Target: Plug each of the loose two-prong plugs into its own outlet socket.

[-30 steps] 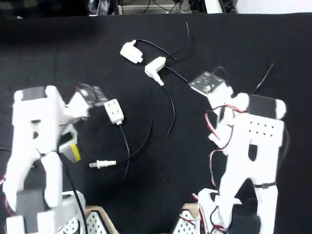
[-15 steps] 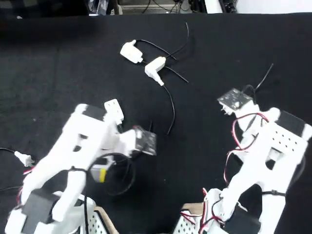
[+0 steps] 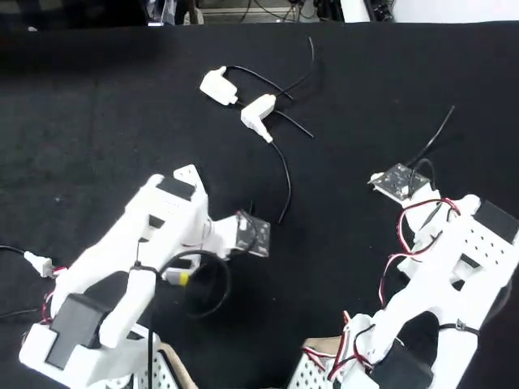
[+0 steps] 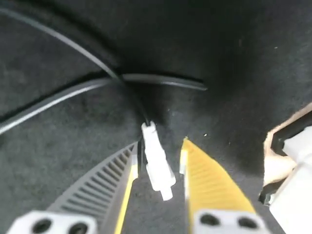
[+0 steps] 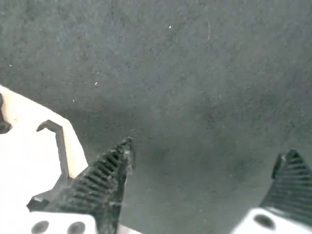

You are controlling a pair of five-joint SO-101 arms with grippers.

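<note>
A loose white two-prong plug lies on the black cloth with its dark cord trailing away. My left gripper is open, one yellow-edged finger on each side of the plug, with small gaps to it. In the high view the left arm covers that plug and most of the white outlet socket. Two more white plugs, already in outlet sockets, lie at the far centre. My right gripper is open over bare cloth, and its arm stands at the near right.
Black cords curl across the middle of the black table. A small white connector on a wire lies at the left edge. Arm bases stand along the near edge.
The left arm has swung from the left side toward the centre and come down over the loose plug. The right arm has drawn back toward the near right.
</note>
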